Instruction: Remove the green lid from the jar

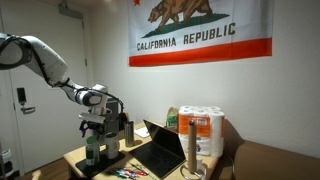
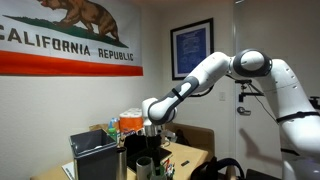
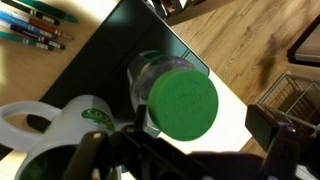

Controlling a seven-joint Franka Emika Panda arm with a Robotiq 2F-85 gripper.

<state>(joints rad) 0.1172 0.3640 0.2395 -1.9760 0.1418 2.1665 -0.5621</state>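
A flag (image 1: 200,30) is hanging on the far wall. It is showing the words "CALIFORNIA REPUBLIC" in dark capitals, under a bear and above a red stripe. The same flag (image 2: 60,35) is reading the same way in both exterior views, though its left end is running out of the picture in one of them. To its right a framed picture (image 2: 191,48) is carrying print too small to read. In the wrist view, a white cup (image 3: 70,120) at the left is bearing a round green emblem, its lettering too blurred to read.
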